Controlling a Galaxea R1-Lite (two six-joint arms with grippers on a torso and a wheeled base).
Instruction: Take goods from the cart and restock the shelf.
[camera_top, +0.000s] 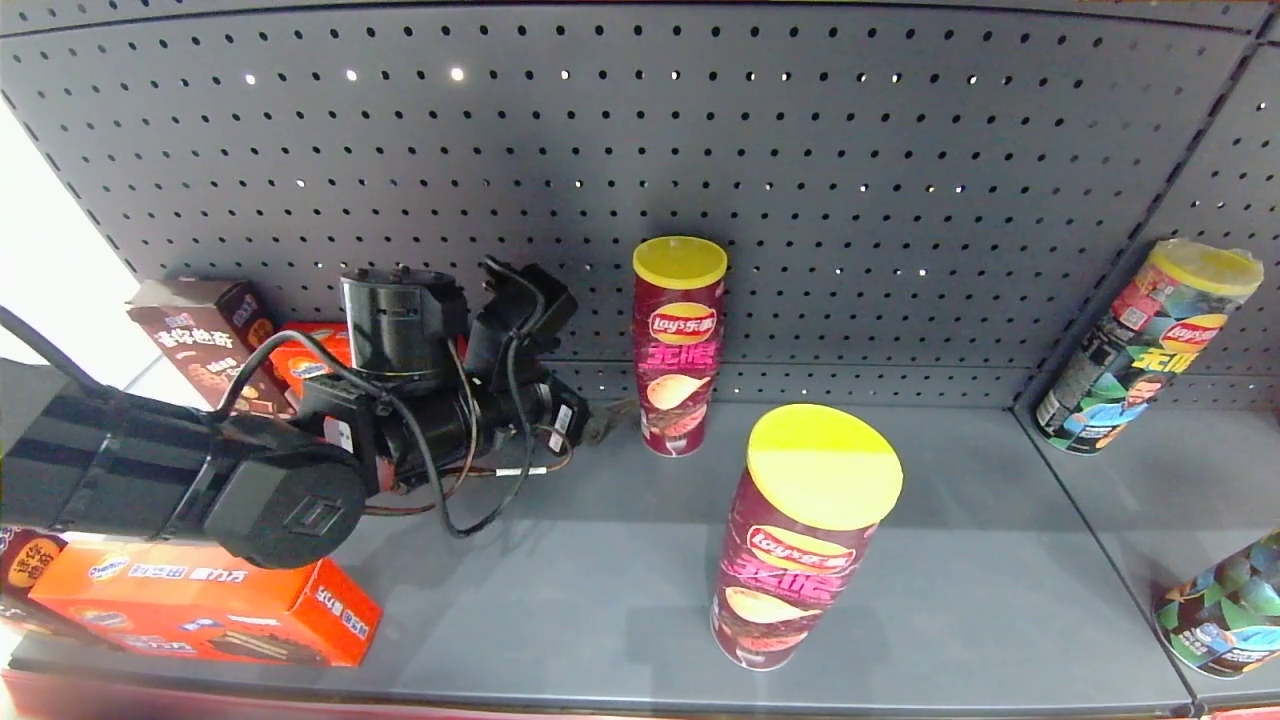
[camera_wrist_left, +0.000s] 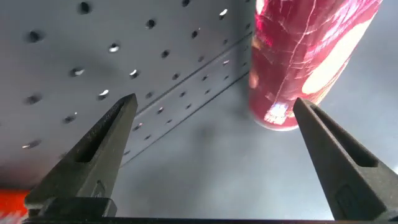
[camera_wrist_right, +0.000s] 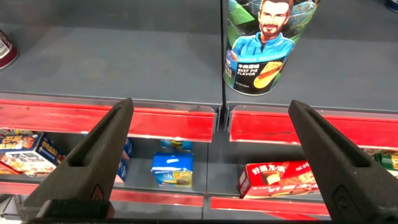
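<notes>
Head view: your far red can stands straight up, yellow lid on top, at the back of the shelf. Left wrist: your left gripper is spread wide, holding nothing, near that can. Right wrist: your right gripper is wide apart, empty, before an upright green can.

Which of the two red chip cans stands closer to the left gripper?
The rear can, by the pegboard, beside the left gripper; the front can stands farther off.
</notes>
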